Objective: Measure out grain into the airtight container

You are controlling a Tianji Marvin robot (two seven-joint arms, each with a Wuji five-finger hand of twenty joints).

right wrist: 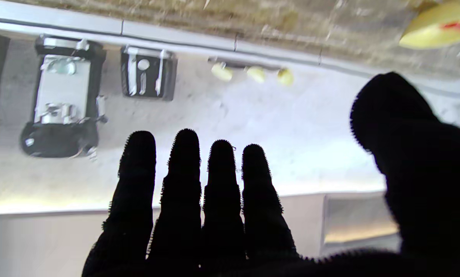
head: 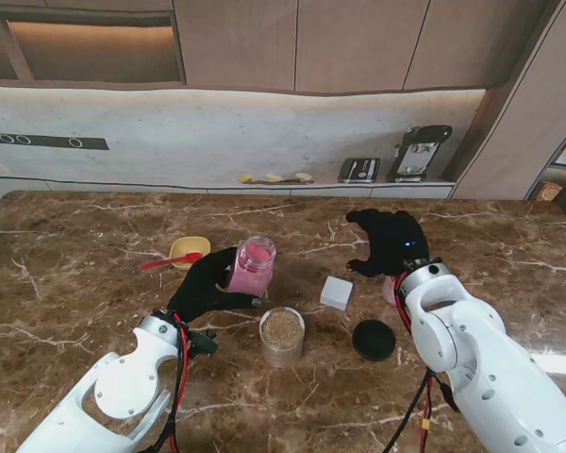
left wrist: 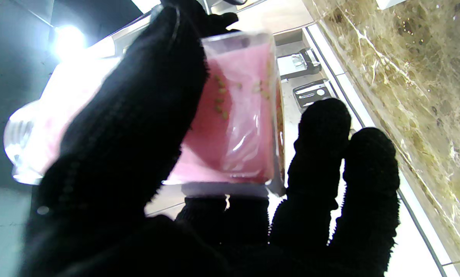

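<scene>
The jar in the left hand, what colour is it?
Pink, seen through clear walls: the jar in the left hand shows best in the stand view.

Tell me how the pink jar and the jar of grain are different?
The pink jar is held up in the left hand, while the grain jar stands on the table, nearer to me. The pink jar is tinted pink with only a few grains clinging inside; the grain jar is clear and filled with brown grain. Both are open, lidless jars.

Marble table [head: 75,283]: grain jar [head: 282,335], lid [head: 374,340].
</scene>
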